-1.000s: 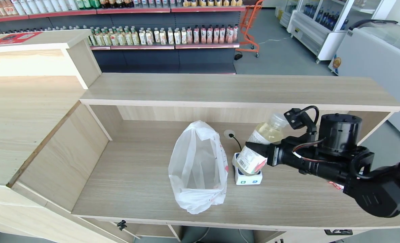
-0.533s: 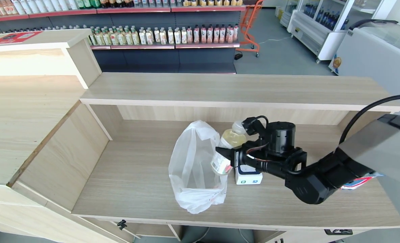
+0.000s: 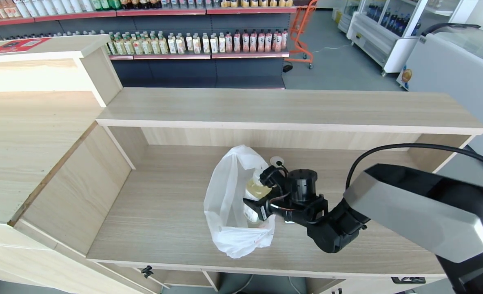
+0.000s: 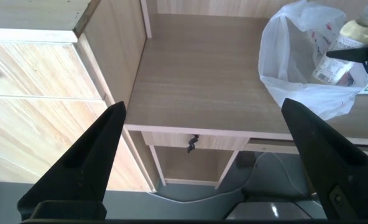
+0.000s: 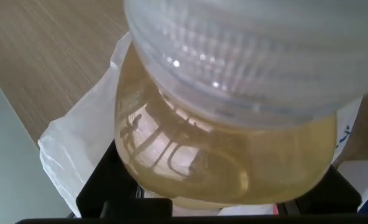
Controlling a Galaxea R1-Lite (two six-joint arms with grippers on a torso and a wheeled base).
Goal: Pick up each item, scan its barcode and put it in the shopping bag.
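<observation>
Bottle (image 3: 257, 190) of pale yellow liquid, grasped about its labelled lower body by the right end effector (image 3: 258, 205), whose fingers are clenched on it. The bottle is tilted, with its cap towards the far edge of the tabletop (image 3: 164, 212) and its base lowered into the open mouth of the shopping bag (image 3: 229, 212). The bag, of thin white plastic, stands about midway along the tabletop, nearer the near edge, with its mouth facing upward. In the right wrist view the bottle's shoulder lies close before the lens, with the bag's rim beneath it. The left end effector (image 4: 202, 155) hangs beyond the near-left corner of the tabletop, well apart from the bag, with its fingers spread wide and grasping nothing. Judged progress: for this item the pick-up is done and the delivery is nearly done, since the bottle is not yet released. Whether its barcode was read, and whether the bag holds other goods, cannot be told.
</observation>
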